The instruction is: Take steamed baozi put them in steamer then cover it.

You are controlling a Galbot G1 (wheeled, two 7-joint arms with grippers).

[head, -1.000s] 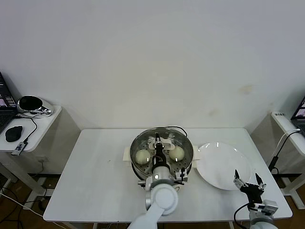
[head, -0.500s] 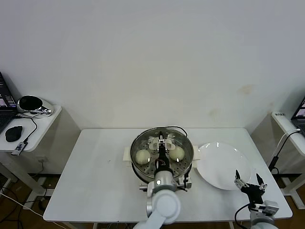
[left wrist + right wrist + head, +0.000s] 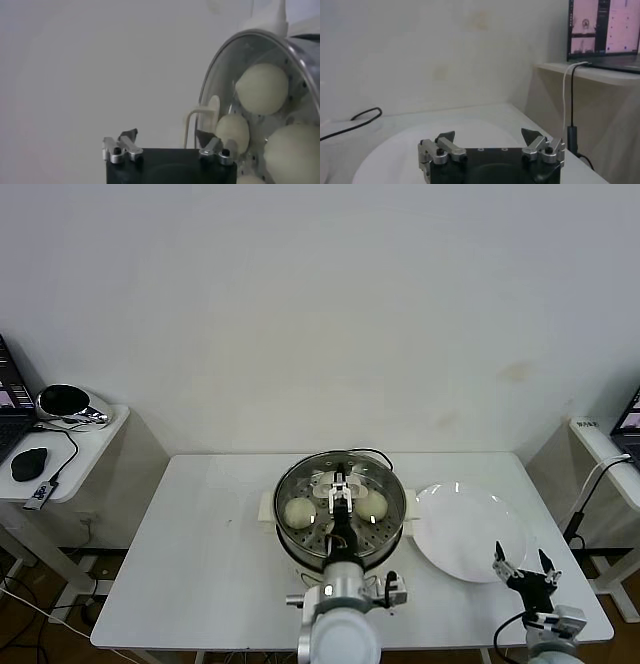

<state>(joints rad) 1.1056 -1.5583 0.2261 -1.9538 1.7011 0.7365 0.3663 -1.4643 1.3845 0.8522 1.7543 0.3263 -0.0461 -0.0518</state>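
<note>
The steamer (image 3: 292, 534) stands mid-table on its cream-white pot base. The cover (image 3: 385, 489) lies on it, its cream handle (image 3: 340, 480) at the centre. Two steamed baozi (image 3: 298, 511) (image 3: 373, 504) show through the glass in the head view. My left gripper (image 3: 340, 504) is open and empty, just on the near side of the handle, above the lid. In the left wrist view my left gripper (image 3: 167, 136) is beside the lid's metal rim (image 3: 207, 95), with the handle (image 3: 214, 107) and four baozi (image 3: 261, 89) behind the glass. My right gripper (image 3: 527, 569) is open and empty at the table's front right.
A flat white plate (image 3: 468, 529) lies right of the steamer, with nothing on it; it also shows in the right wrist view (image 3: 395, 145). A black cable (image 3: 372, 453) runs behind the pot. Side tables stand far left (image 3: 60, 454) and far right (image 3: 600, 444).
My left arm has drawn back from the lid's handle toward the table's front edge. The lid stays on the steamer. The right arm has not moved.
</note>
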